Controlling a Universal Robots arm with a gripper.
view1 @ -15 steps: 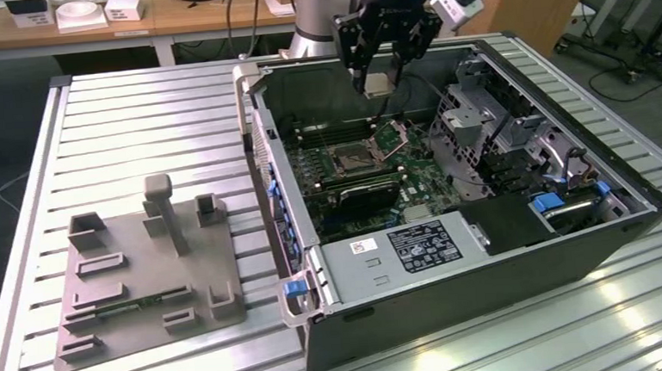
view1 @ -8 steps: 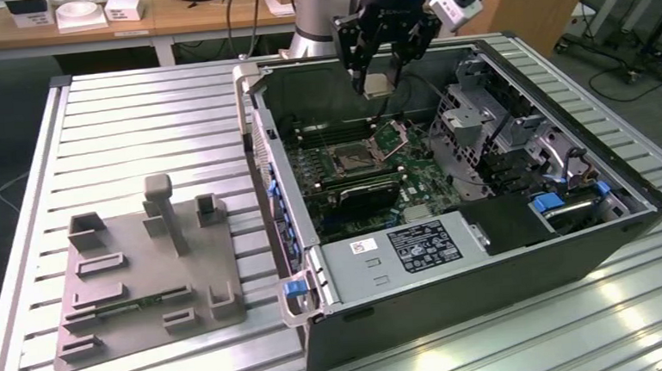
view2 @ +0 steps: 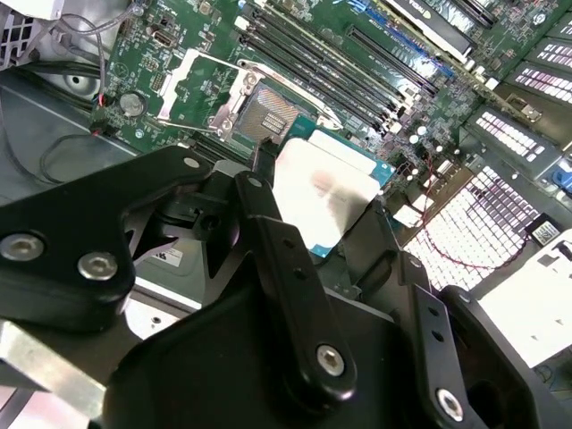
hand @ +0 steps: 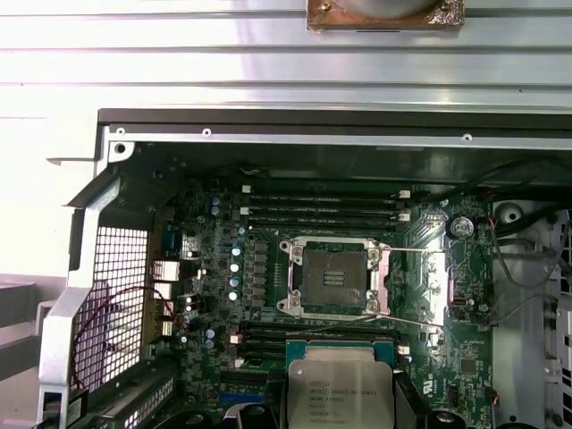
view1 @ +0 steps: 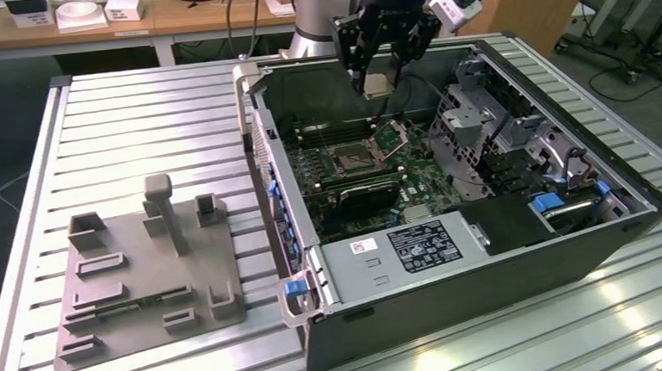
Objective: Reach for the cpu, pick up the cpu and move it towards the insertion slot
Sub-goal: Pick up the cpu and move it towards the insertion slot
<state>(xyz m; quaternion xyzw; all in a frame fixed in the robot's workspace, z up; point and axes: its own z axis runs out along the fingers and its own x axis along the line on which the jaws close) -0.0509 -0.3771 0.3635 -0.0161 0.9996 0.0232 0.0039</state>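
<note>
While its black fingers point(view2: 268, 223) press against opposite edges of the cpu point(view2: 326, 192), the end effector point(view1: 378, 81) holds the chip lifted above the open computer case point(view1: 474, 263), narrowed to the chip's width. Below it, on the green circuit board point(hand: 429, 268), the insertion slot point(hand: 332, 277) lies uncovered, its metal flap point(view1: 393, 135) tilted up. Further off on the table point(view1: 131, 120), toward the exterior view's left, rests a grey plastic tray point(view1: 141, 283).

Small print lines cover the silvery square cpu point(hand: 340, 393) lid and a white label point(view1: 424, 244) on the grey metal box, none of it legible.
</note>
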